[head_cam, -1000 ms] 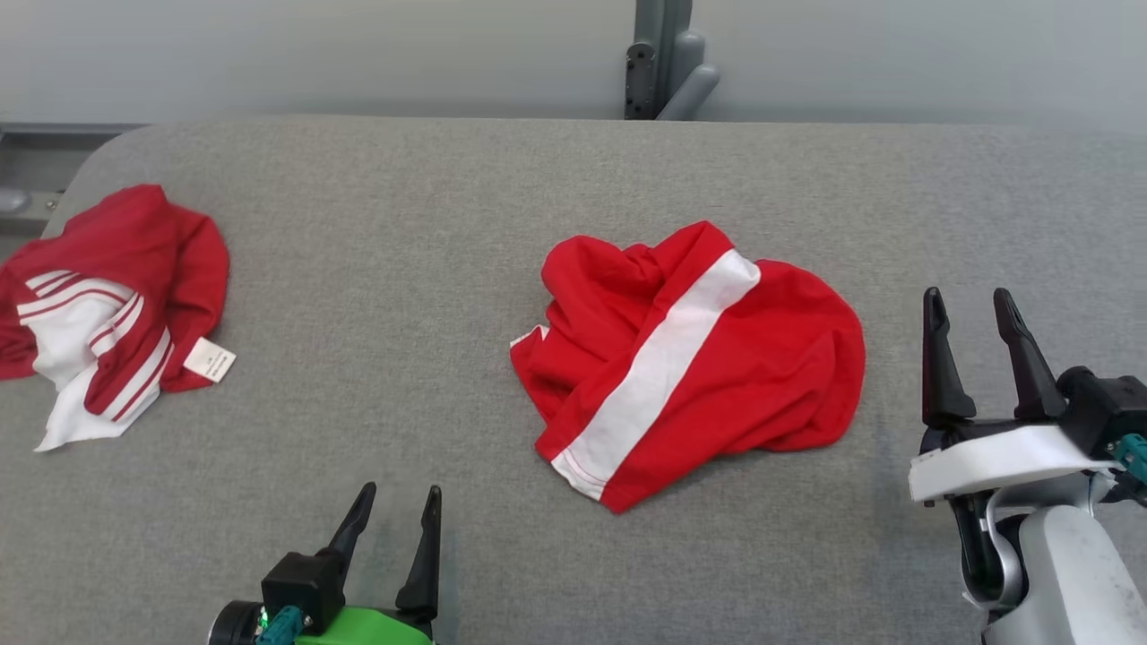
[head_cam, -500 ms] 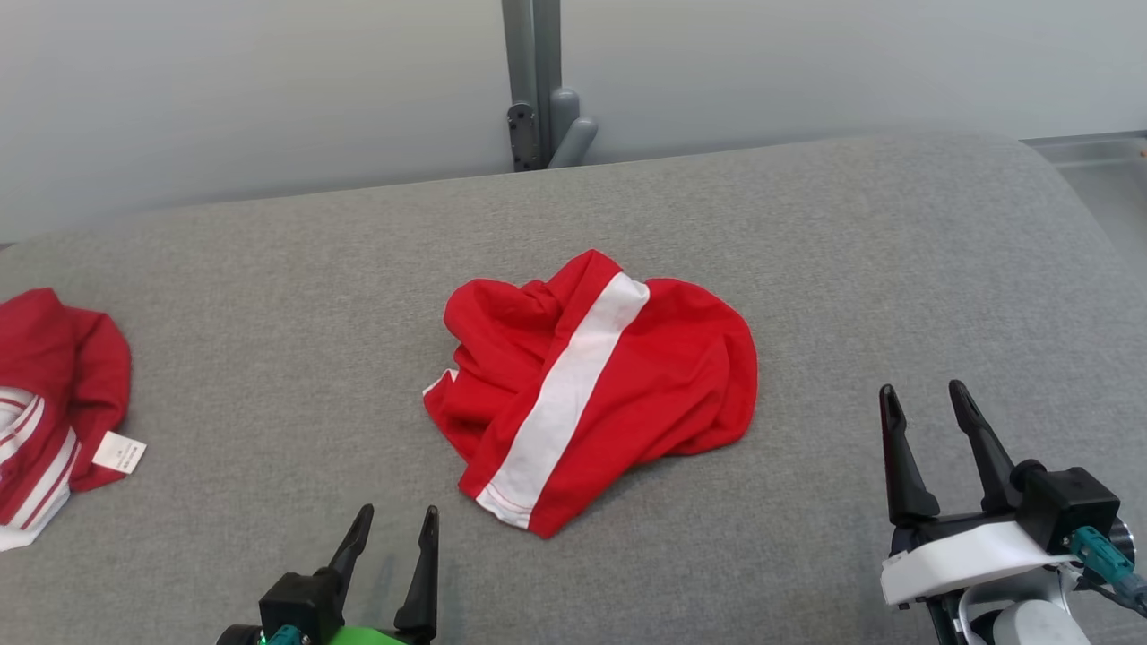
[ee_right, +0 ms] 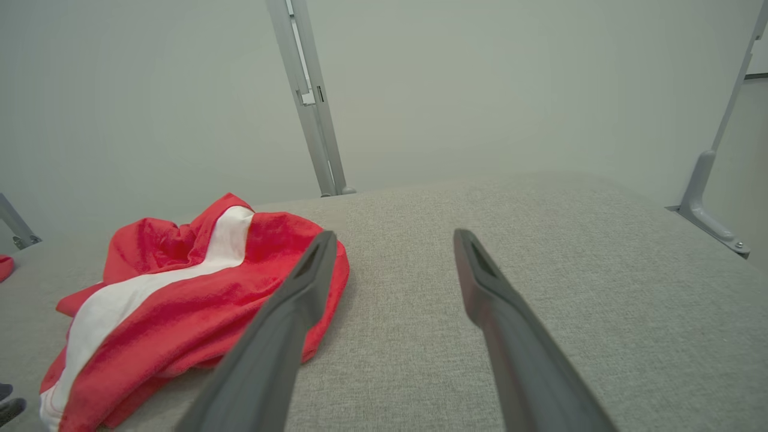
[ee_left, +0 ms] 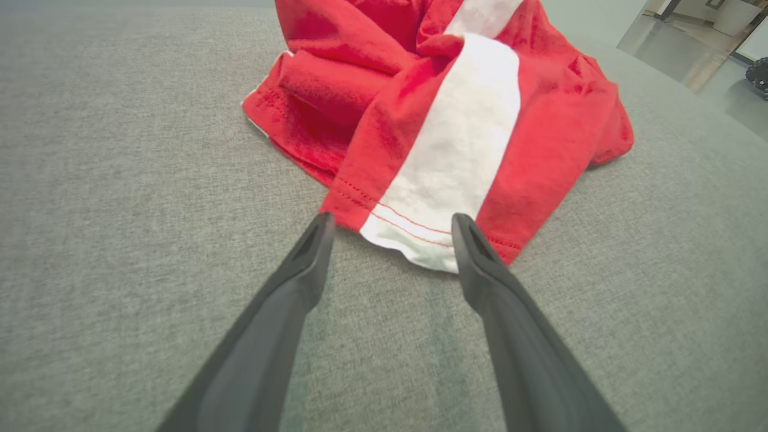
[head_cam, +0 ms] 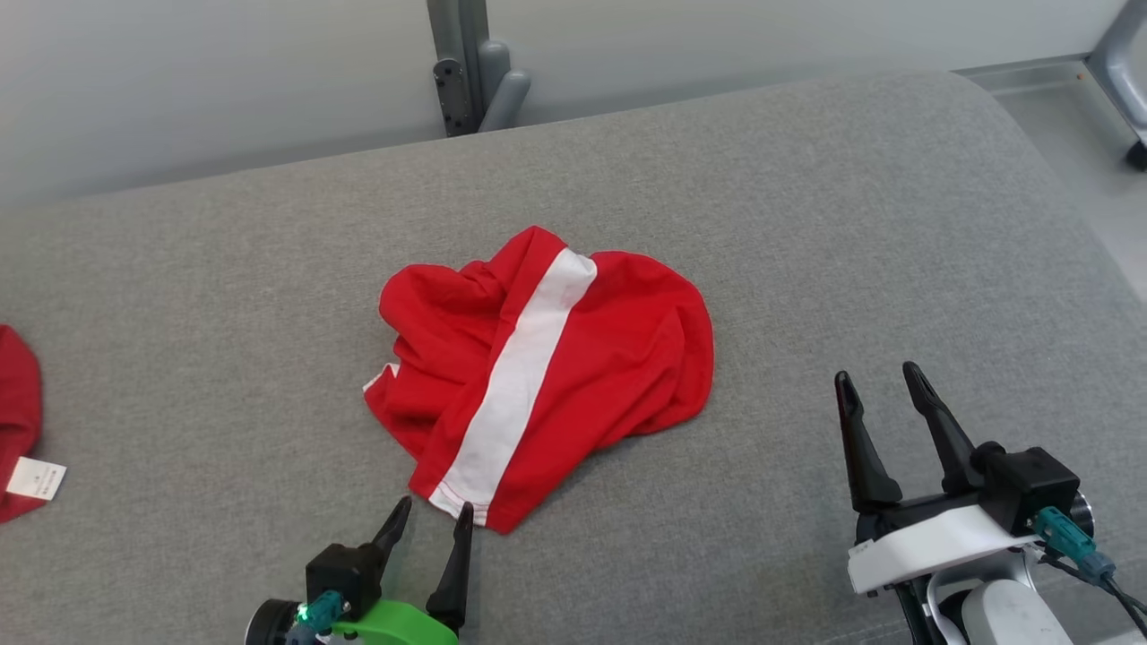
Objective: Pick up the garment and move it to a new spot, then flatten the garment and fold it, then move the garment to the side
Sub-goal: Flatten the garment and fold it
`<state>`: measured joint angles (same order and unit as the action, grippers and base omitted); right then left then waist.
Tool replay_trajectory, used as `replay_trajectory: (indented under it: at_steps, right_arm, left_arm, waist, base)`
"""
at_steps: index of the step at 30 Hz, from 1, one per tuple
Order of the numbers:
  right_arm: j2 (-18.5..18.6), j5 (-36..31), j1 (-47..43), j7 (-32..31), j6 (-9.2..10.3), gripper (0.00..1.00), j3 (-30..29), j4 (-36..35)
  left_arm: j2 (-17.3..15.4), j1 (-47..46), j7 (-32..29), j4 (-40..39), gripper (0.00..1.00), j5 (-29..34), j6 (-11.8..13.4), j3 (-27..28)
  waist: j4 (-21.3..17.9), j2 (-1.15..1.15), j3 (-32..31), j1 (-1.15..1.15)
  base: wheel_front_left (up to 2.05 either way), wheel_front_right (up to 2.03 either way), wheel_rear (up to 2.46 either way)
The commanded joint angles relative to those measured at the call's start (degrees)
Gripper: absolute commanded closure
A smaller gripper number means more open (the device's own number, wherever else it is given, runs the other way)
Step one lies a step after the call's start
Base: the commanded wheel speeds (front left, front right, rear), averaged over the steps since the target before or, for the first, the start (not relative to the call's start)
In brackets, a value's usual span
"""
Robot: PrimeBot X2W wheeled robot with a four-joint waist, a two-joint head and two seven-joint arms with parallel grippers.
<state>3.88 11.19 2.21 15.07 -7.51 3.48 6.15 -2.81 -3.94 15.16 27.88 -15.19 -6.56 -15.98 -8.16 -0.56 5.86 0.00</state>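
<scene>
Head camera has swung, so the frame has shifted; the garment (head_cam: 547, 367) itself has not moved and lies crumpled mid-surface (head_cam: 806, 224).

Real change: the left end effector (head_cam: 435, 507) has closed the gap to the garment's 7 o'clock corner. Its jaws are wide apart and empty. In the left wrist view its tips bracket the hem (ee_left: 414, 237) where the white stripe (ee_left: 462, 138) ends.

Right end effector (head_cam: 877, 374): also spread and empty, at the garment's 4 o'clock, well apart.

A second red garment (head_cam: 18, 421) sits at the far 9 o'clock edge.

Judgement: pick-up not yet made. The left side looks lined up for a hem pinch; a flat hem may slip.
</scene>
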Motion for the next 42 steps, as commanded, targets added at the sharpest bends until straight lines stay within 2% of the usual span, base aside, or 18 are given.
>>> replay_trajectory:
  at_steps: [1,9,10,11,12,13,31,32,33,34,42]
  right_arm:
    - [0.0,0.5,0.7,0.1,0.04,0.00,0.1,0.1]
    - [0.1,0.4,1.6,0.1,0.04,0.00,-0.4,0.4]
    - [0.1,0.4,1.6,0.2,0.04,0.00,-0.5,0.4]
    - [0.0,0.4,1.6,0.1,0.04,0.00,-0.6,0.4]
    - [0.0,0.3,1.6,0.2,0.04,0.00,-0.7,0.4]
    - [0.0,0.3,1.5,0.1,0.03,0.00,-0.7,0.4]
    - [-0.4,1.0,1.6,0.2,0.04,0.00,-0.6,1.1]
    - [-0.4,1.0,1.6,0.2,0.04,0.00,-0.4,1.1]
    - [-0.4,0.9,1.7,0.1,0.04,0.00,-0.1,1.2]
    - [-0.4,0.9,1.8,0.1,0.04,0.00,0.1,1.3]
    - [0.2,1.3,2.5,0.1,0.04,0.00,0.6,1.8]
  left_arm:
    - [-0.2,-1.3,0.0,0.6,0.00,-0.6,0.3,0.1]
    - [-0.2,-2.6,0.0,2.6,0.02,-0.3,1.3,1.4]
    - [-0.2,-2.6,0.0,2.8,0.45,-0.3,1.3,1.5]
    - [-0.2,-2.6,0.0,3.0,0.61,-0.2,1.2,1.7]
    - [-0.2,-2.7,0.0,3.1,0.88,-0.1,1.1,1.8]
    - [-0.2,-2.7,0.0,3.1,1.00,-0.1,1.0,1.9]
    - [-0.2,-2.1,0.0,-0.7,1.00,1.0,-0.4,3.1]
    - [-0.2,-2.1,0.0,-0.9,0.87,0.8,-0.4,3.0]
    - [-0.2,-2.0,0.0,-0.7,0.25,0.6,-0.4,2.8]
    - [-0.2,-2.0,0.0,-0.5,0.00,0.5,-0.5,2.8]
    - [-0.2,-4.0,0.0,1.9,0.00,2.0,0.2,4.0]
  waist:
    - [-1.9,0.56,1.8,0.00]
    - [-3.1,0.56,3.0,0.00]
    - [-3.2,0.56,3.1,0.00]
    - [-3.1,0.56,3.1,0.00]
    - [-3.0,0.56,3.1,0.00]
    - [-2.9,0.56,3.1,0.00]
    - [0.6,0.56,3.3,0.00]
    - [0.5,0.56,3.3,0.00]
    - [0.4,0.56,3.3,0.00]
    - [0.2,0.56,3.4,0.00]
    - [-2.6,0.56,4.5,0.00]
  base:
    - [0.00,0.00,0.00]
    - [0.00,0.00,0.00]
    - [0.00,0.00,0.00]
    - [0.00,0.00,0.00]
    - [0.00,0.00,0.00]
    - [0.00,0.00,0.00]
    - [0.00,0.00,0.00]
    - [0.00,0.00,0.00]
    - [0.00,0.00,0.00]
    - [0.00,0.00,0.00]
    - [0.00,0.00,0.00]
